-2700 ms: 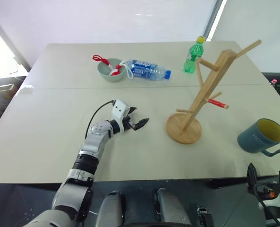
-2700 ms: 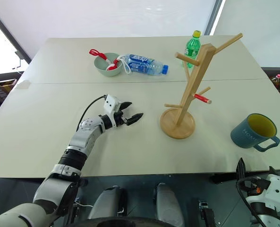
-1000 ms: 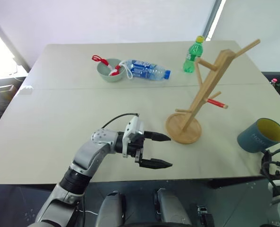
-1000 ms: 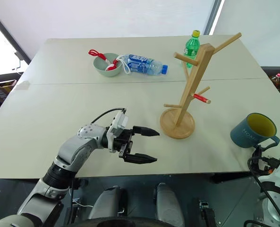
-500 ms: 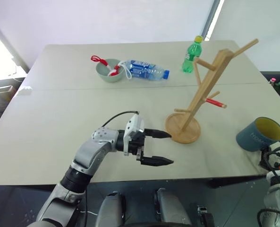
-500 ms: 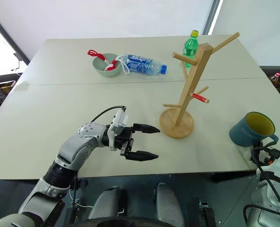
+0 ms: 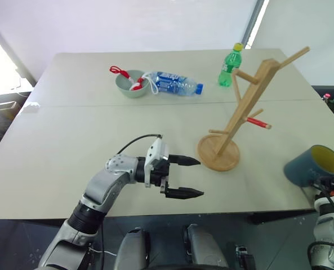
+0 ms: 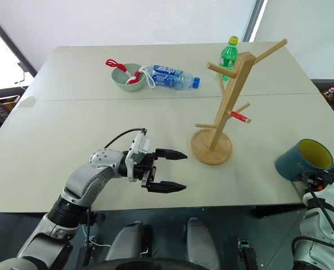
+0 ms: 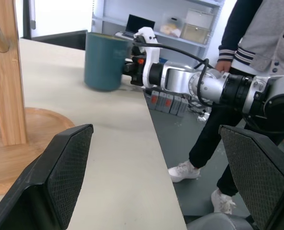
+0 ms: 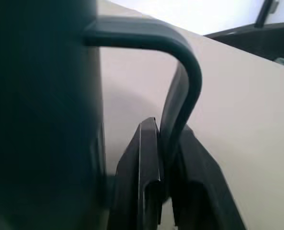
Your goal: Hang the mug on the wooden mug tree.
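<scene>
Since a second ago our right gripper (image 10: 166,163) has reached the mug's loop handle and clamped its two black fingers on it; the dusty-blue ceramic mug (image 8: 302,160) with the yellow interior now looks tipped slightly, at the desk's right edge near the front corner. Our left gripper (image 8: 175,169) hangs with its fingers spread wide and empty over the front-middle of the desk, just short of the light wooden mug tree (image 8: 228,98) and its round disc base. Farther back we see a pale green bowl (image 8: 125,76), a clear water bottle (image 8: 169,76) lying flat and a green soda bottle (image 8: 228,53). We judge the pinch narrow: the mug could swing about the handle when lifted, or slide off the edge.
</scene>
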`<state>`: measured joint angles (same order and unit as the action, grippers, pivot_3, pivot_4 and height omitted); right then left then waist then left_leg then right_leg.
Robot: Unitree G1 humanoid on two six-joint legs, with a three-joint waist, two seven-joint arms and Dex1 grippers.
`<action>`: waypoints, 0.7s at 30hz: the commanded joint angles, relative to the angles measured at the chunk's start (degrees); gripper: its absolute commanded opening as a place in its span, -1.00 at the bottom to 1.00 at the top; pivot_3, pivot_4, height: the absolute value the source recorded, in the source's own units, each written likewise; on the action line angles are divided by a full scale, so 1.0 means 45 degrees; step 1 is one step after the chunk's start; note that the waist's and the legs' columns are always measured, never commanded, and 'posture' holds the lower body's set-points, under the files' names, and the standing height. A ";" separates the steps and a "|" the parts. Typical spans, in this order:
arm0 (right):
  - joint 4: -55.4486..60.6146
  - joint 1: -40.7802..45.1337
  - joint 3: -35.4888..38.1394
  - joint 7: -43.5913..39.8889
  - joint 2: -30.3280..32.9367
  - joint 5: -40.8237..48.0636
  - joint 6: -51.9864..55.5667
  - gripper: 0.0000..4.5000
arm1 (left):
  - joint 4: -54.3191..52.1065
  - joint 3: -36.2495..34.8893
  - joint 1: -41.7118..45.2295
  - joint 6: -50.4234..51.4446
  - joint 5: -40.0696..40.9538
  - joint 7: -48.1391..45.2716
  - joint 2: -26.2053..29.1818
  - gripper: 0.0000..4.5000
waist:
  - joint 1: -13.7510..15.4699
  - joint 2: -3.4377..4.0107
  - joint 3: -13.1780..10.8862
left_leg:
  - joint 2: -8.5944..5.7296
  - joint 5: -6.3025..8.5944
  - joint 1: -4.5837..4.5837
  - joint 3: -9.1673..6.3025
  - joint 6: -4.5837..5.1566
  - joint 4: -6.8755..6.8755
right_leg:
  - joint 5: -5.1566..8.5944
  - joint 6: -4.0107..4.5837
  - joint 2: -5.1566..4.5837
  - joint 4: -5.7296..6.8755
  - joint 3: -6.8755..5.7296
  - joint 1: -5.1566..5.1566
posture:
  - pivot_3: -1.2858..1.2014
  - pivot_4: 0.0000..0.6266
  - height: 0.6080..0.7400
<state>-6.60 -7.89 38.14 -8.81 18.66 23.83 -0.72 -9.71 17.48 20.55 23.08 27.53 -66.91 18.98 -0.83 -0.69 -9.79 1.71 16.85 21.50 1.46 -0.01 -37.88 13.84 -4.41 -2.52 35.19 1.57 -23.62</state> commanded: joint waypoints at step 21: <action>0.9156 -0.2000 -0.1665 -0.4580 0.5597 -0.3214 0.0961 -0.98 | 0.0616 -0.1098 0.0458 -0.0966 0.0096 0.0184 0.0332 1.00 | 0.0053 -0.0025 -0.0021 | -0.0024 0.0000 0.0004 -0.0008 0.0000 -0.0023 | 0.0003 -0.0006 -0.0006 0.0005 -0.0012 0.0007 | 0.03 -0.52 1.00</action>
<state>31.36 -18.15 29.12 -29.19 42.79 9.03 2.64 -6.67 14.12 21.76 20.18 27.53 -66.34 20.53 -0.59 -0.81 -9.88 1.60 16.85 21.52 1.42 -0.01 -37.98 13.85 -4.44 -2.55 35.21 1.51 -23.58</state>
